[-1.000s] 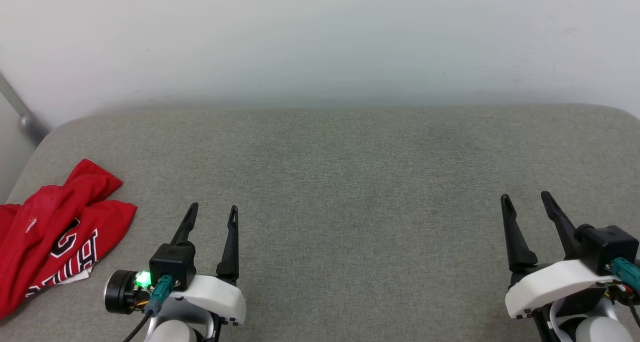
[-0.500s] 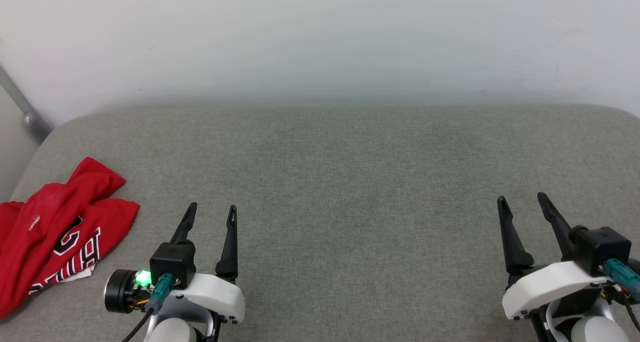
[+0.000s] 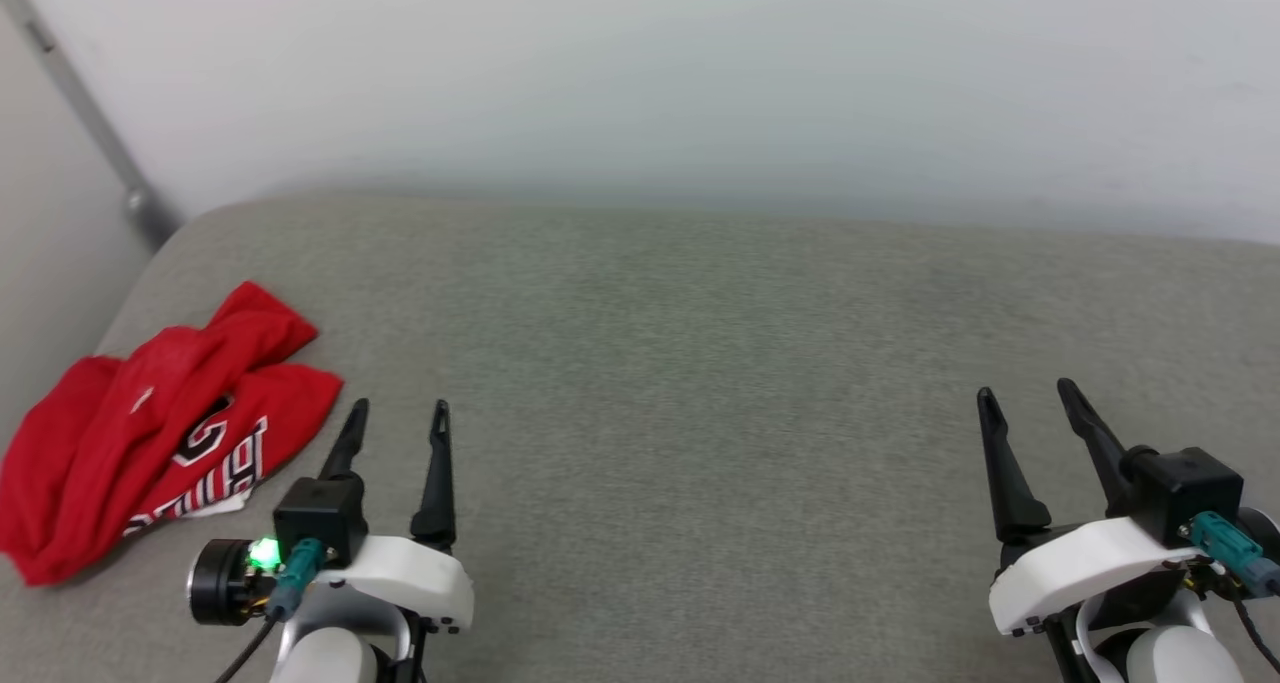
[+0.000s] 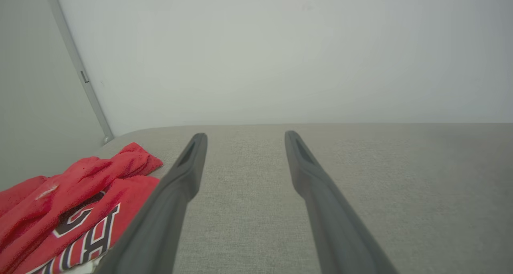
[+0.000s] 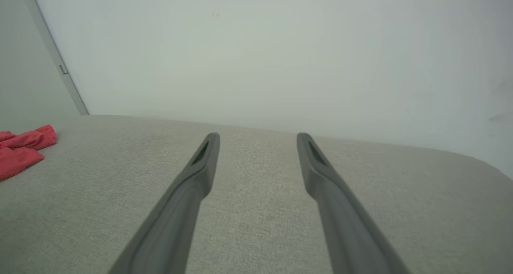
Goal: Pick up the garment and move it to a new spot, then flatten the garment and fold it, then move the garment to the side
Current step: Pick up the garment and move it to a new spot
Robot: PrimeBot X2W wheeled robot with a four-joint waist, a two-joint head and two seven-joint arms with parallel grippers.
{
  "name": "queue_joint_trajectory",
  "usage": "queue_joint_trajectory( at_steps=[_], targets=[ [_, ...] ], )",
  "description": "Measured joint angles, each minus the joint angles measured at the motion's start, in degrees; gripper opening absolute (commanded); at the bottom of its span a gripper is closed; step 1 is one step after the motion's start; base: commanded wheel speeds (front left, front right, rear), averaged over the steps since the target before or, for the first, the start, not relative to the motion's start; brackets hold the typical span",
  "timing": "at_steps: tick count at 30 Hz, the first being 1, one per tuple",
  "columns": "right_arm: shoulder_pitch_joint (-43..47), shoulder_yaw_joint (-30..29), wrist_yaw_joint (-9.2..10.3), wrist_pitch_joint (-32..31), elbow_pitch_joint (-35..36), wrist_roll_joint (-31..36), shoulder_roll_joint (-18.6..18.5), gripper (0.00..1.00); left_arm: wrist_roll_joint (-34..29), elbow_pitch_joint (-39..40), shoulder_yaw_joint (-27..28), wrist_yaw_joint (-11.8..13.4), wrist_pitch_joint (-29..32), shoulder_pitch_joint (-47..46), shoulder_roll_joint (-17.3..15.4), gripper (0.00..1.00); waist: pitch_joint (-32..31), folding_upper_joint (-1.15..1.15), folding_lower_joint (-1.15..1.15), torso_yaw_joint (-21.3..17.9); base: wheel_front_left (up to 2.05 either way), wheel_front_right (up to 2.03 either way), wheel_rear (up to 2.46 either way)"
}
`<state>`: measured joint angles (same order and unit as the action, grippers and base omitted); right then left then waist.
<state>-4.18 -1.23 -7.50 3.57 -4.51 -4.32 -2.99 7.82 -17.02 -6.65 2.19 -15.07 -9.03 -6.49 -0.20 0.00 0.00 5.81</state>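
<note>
At the worktop's (image 3: 700, 413) left end lies the crumpled garment (image 3: 170, 423) — left pincer (image 3: 398, 408) beside it, right pincer (image 3: 1025, 388) far off, both spread apart.

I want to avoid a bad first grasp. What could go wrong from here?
The garment lies bunched, so the open left gripper may pinch several layers. It sits near the left edge of the cushion; a push could slide it off. The right gripper is far away, a long reach.
</note>
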Motion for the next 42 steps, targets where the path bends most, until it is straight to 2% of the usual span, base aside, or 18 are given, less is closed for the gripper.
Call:
queue_joint_trajectory(
  at_steps=[15, 23, 34, 40, 42],
  targets=[
    [-0.9, 5.9, 0.00, 0.2, 0.2, -0.7, 0.0, 1.00, 2.5, -0.3, 4.3, 1.4, 0.0, 0.6, -1.5, 1.00, 0.5, 0.00, 0.00, 12.3, 0.00, 0.00, 0.00],
    [-1.4, 7.7, 0.00, 0.3, 0.5, -0.4, 0.1, 1.00, 2.9, 0.1, 4.8, 1.9, 0.0, 1.1, -1.5, 1.00, 0.8, 0.00, 0.00, 17.0, 0.00, 0.00, 0.00],
    [-1.5, 8.2, 0.00, -0.1, 1.2, -1.0, 0.1, 1.00, 3.1, 0.1, 4.9, 2.2, 0.0, 1.1, -2.1, 1.00, 1.1, 0.00, -0.01, 17.9, 0.00, 0.00, 0.00],
    [-3.4, 8.3, -0.01, -0.7, 2.6, -0.5, 0.1, 1.00, 3.4, 1.0, 5.4, 2.3, 0.1, -3.5, -3.4, 1.00, 3.8, 0.00, -0.01, 16.6, 0.00, 0.00, 0.00],
    [-4.4, 8.3, 0.00, -1.2, 3.1, -0.3, 0.1, 1.00, 4.9, 1.0, 6.2, 1.4, 0.7, -6.5, -4.1, 1.00, 5.2, 0.00, 0.00, 15.9, 0.00, 0.00, 0.00]
  ],
)
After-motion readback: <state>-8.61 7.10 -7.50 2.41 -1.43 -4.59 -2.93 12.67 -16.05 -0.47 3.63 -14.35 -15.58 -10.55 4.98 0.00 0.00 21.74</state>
